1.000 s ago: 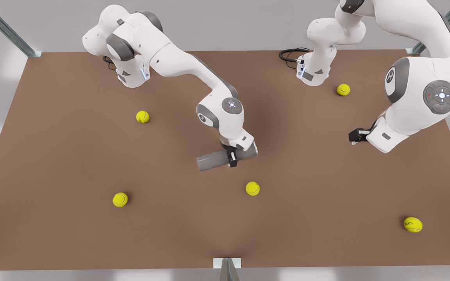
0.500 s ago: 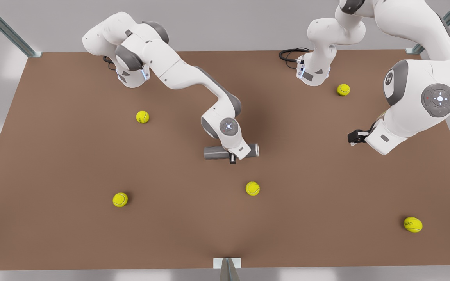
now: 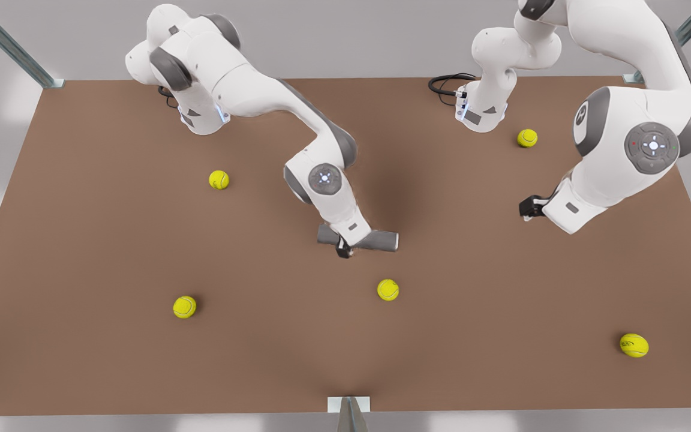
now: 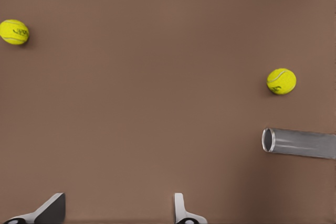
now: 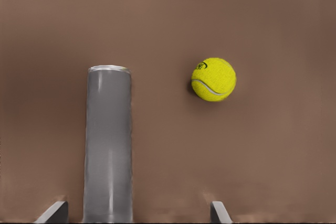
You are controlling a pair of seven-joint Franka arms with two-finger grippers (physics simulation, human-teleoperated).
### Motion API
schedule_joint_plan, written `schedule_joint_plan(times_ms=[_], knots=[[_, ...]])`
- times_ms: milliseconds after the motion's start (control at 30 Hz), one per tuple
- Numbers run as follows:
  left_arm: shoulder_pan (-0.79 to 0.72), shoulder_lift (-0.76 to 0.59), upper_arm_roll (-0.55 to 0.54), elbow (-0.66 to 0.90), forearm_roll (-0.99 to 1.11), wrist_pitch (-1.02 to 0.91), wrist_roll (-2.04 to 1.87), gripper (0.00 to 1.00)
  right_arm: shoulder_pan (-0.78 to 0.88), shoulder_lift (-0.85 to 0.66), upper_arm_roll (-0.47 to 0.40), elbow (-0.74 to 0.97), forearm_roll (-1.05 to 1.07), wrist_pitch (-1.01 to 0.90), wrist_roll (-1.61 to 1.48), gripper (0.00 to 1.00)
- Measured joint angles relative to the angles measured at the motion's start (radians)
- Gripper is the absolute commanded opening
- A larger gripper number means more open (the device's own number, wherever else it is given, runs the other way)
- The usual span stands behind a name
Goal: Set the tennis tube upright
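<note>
The tennis tube (image 3: pixel 375 241) is a matte grey cylinder lying on its side on the brown table (image 3: pixel 111 252), near the middle. My right gripper (image 3: pixel 344 251), on the arm at the front view's left, reaches down over the tube. In the right wrist view the tube (image 5: pixel 107 145) lies between the widely spread fingertips of the right gripper (image 5: pixel 136 212), close to one finger, and its silvery rim points away. My left gripper (image 3: pixel 528 209) hangs open at the front view's right, far from the tube. From the left gripper (image 4: pixel 116 211) the tube (image 4: pixel 302 144) shows its hollow end.
Several yellow tennis balls lie scattered on the table. One ball (image 3: pixel 388 290) (image 5: pixel 213 79) sits just in front of the tube. Others lie at the front view's left (image 3: pixel 219 179) (image 3: pixel 184 306) and right (image 3: pixel 527 138) (image 3: pixel 634 345). A black cable (image 3: pixel 448 83) coils by the far arm base.
The tube swung from a tilt to nearly level and now tips slightly the other way. The right gripper slid along it toward the front view's left. The left arm drifted slightly left.
</note>
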Motion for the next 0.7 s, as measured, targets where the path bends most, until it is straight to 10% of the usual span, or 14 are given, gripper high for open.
schedule_joint_plan(times_ms=[167,367,700], knots=[[-0.063,0.162,-0.214,0.115,-0.020,0.016,-0.268,1.00,-0.270,-0.293,-0.257,0.005,-0.078,-0.343,0.030,1.00],[-0.193,0.316,-0.241,0.127,-0.028,0.180,-0.762,1.00,-0.448,-0.564,-0.270,-0.026,-0.157,-0.662,0.134,1.00],[-0.240,0.312,-0.239,-0.119,-0.010,0.490,-1.440,1.00,-0.493,-0.438,-0.233,-0.017,-0.169,-0.859,0.275,1.00]])
